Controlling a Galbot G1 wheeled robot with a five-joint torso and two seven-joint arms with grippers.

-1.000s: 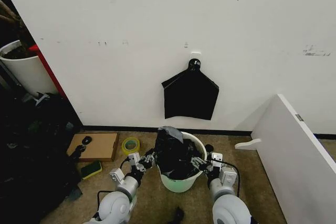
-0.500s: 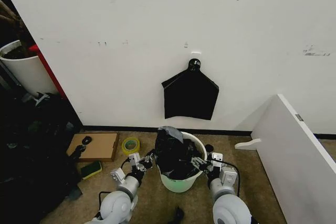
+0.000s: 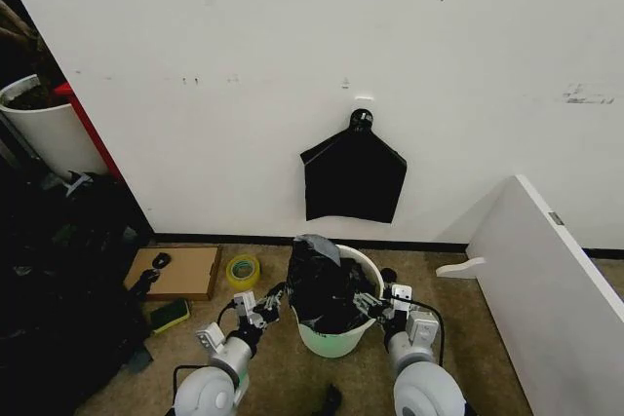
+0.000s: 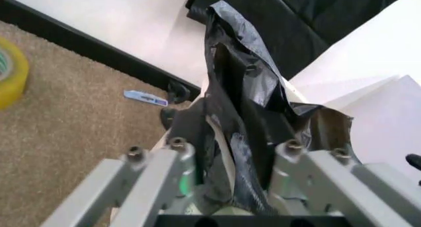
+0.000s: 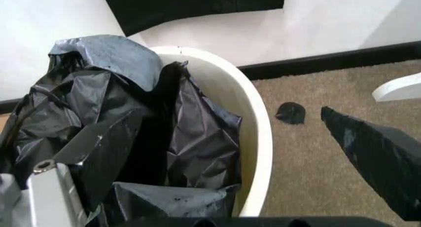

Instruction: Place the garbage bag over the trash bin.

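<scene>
The cream-white trash bin stands on the carpet by the wall, between my two arms. The crinkled black garbage bag is bunched inside it and rises above the rim on the left side. My left gripper is at the bin's left rim; in the left wrist view it stands open with the garbage bag between its fingers. My right gripper is at the right rim, open, one finger inside over the bag and one outside the bin wall.
A flat black bag hangs on the wall above the bin. A yellow tape roll, cardboard and green sponge lie to the left. A white board leans on the right. Dark clutter and a white tub fill the far left.
My left arm has drawn back slightly toward me and to the left. The bag, the bin and the right arm look the same.
</scene>
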